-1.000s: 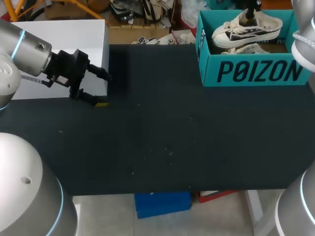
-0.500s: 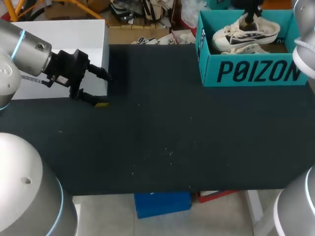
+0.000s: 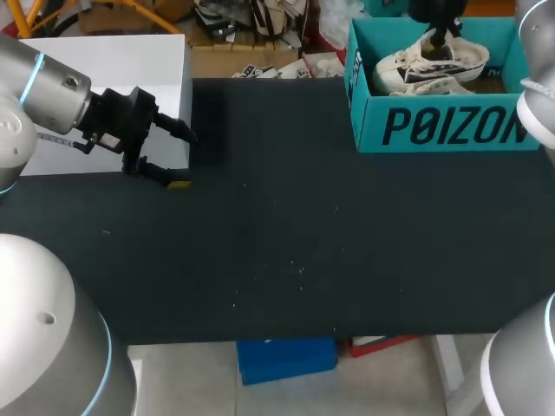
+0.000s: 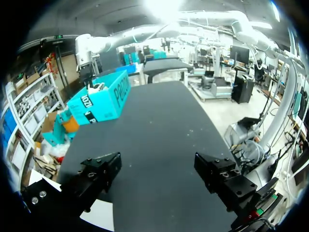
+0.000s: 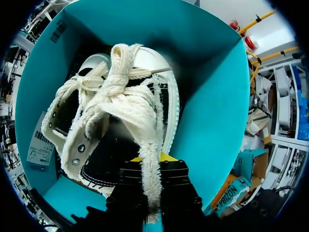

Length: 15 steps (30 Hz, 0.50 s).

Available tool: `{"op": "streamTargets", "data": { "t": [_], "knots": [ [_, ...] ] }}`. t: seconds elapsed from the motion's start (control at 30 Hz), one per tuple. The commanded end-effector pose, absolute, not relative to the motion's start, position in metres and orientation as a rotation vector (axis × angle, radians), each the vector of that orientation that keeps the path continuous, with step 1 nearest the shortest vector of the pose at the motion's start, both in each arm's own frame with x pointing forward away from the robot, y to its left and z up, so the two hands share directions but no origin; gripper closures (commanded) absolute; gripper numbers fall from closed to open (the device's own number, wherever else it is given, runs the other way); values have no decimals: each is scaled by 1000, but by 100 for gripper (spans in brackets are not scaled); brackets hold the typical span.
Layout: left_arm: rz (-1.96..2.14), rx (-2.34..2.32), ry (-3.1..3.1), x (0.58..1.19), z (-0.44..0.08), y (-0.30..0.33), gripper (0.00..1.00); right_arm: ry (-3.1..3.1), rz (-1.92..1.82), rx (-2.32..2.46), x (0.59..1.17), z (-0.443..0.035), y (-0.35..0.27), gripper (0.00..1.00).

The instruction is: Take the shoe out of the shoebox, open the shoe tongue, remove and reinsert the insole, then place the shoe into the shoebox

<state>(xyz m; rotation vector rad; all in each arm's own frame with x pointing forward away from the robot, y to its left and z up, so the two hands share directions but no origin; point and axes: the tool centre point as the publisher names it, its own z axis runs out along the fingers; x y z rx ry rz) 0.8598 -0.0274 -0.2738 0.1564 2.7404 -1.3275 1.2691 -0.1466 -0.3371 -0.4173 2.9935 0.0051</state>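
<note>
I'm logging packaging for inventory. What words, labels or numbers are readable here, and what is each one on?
"POIZON": large dark letters on the front wall of the teal shoebox; the left wrist view shows the word only in part.
Barcode sticker near the shoebox's rim: too small to read.
White barcode label beside the shoe: print too small to read.
No other readable text on the table.
</note>
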Motion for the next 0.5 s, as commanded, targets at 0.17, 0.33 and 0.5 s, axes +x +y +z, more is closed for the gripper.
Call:
{"op": "streamTargets", "data": {
  "t": [0.17,0.33,0.5],
  "knots": [
    [-1320,155,2745,859,-274,-28,0,3497,-68,-515,1298,-349,-139,100],
    [-1320,155,2745,859,-274,-28,0,3526,-60,-535,1295,-352,-139,100],
    [-1320,155,2745,859,-274,-28,0,3547,-53,-563,1290,-354,-138,100]
  ]
}}
